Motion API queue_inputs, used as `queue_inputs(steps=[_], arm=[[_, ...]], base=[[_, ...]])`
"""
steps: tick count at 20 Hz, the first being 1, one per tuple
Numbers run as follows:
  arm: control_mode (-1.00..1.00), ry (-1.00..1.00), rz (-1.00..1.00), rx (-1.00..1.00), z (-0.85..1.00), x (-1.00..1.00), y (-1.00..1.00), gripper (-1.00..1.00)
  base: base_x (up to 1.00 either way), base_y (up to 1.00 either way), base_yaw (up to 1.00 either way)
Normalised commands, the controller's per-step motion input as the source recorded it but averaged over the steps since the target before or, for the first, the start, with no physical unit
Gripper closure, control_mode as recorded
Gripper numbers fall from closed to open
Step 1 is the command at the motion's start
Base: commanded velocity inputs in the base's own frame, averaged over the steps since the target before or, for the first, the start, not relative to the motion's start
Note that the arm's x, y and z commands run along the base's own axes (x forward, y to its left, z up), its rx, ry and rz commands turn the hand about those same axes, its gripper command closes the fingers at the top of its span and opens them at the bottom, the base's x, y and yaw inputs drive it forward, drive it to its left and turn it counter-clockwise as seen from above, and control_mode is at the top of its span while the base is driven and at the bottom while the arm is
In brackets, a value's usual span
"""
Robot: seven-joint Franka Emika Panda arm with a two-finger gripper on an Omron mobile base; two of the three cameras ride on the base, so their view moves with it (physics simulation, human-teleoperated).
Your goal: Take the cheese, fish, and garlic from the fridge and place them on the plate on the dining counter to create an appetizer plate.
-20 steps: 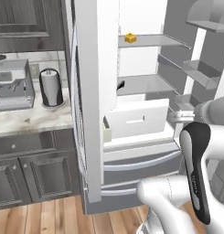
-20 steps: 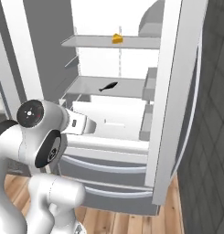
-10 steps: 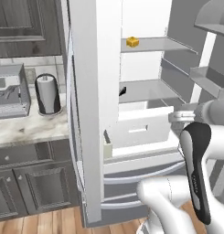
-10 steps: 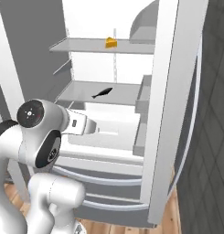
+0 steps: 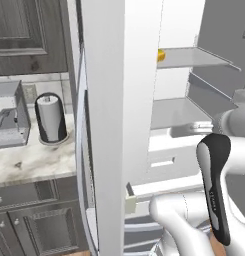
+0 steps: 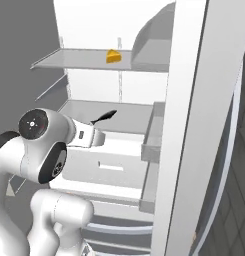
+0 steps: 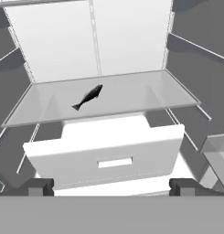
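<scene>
The fridge (image 6: 89, 107) stands open in front of me. A small black-grey fish (image 7: 88, 97) lies on its middle glass shelf, also seen as the fish (image 6: 105, 116) from the right base. The yellow-orange cheese (image 6: 113, 56) wedge sits on the shelf above, and the cheese (image 5: 160, 55) peeks out past the door edge. My gripper (image 7: 112, 188) is open and empty, aimed at the shelf from in front of and below the fish. The gripper (image 6: 99, 137) hangs well short of the shelf's front edge. Garlic, plate and dining counter are out of view.
A white pulled-out drawer (image 7: 109, 153) sits under the fish shelf. The left fridge door (image 5: 106, 125) stands edge-on close to the base, the right door (image 6: 194, 130) with its bin (image 6: 155, 131) on the other side. A wall counter (image 5: 29, 162) holds a dark canister (image 5: 50, 117).
The whole picture has shifted and the fridge looms larger, so the base has driven closer. The gripper has stayed open and empty, nearer to the fish shelf.
</scene>
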Motion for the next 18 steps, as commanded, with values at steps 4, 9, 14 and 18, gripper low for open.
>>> queue_inputs(steps=[4,9,14,18], arm=[[1.00,0.00,0.00,0.00,0.00,0.00,0.00,-1.00],[1.00,0.00,0.00,0.00,0.00,0.00,0.00,-1.00],[1.00,0.00,0.00,0.00,0.00,0.00,0.00,-1.00],[1.00,0.00,0.00,0.00,0.00,0.00,0.00,-1.00]], base=[[0.67,-0.17,0.00],[0.63,-0.14,0.02],[0.59,-0.03,0.03],[0.41,0.00,0.02]])
